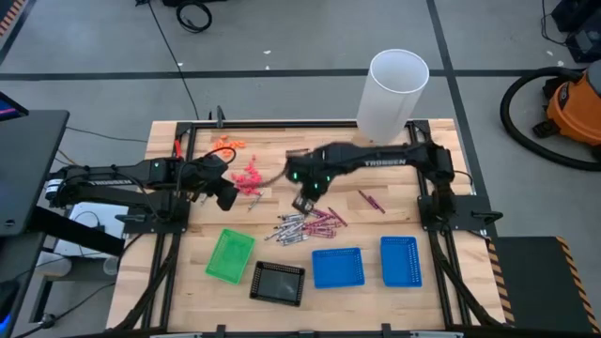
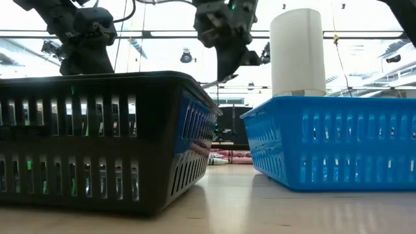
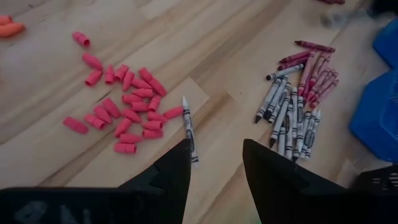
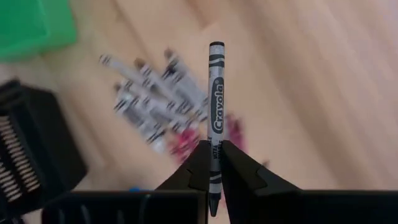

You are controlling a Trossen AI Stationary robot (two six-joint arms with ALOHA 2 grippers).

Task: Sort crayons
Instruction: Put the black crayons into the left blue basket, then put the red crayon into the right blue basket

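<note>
Pale wooden planks make up my table (image 1: 188,246), framed by dark rails, with grey floor around it and a tall white cylinder (image 1: 392,96) standing at the far edge. Along the near side sit four small trays: a green tray (image 1: 230,255), a black tray (image 1: 277,282) and two blue trays (image 1: 337,267) (image 1: 400,260).

My right gripper (image 4: 214,163) hangs over the middle of the table, just above the main heap of crayons (image 1: 308,225). Its fingers are clenched on a single grey crayon (image 4: 215,118) with a black tip and a printed wrapper, pinched near its lower end so most of its length sticks out beyond the fingertips. Below it the heap is a mix of grey-white and maroon sticks lying on the wood, close to the black tray and not far from the green one.

My left gripper (image 3: 216,160) hovers over the left half of the table with its fingers spread apart and nothing between them. Beneath it lies one loose grey-white crayon (image 3: 189,129), beside a scatter of pink chunky bits (image 3: 127,106). A few orange bits (image 1: 225,145) lie farther back. Two maroon crayons lie apart from the heap, to its right.
</note>
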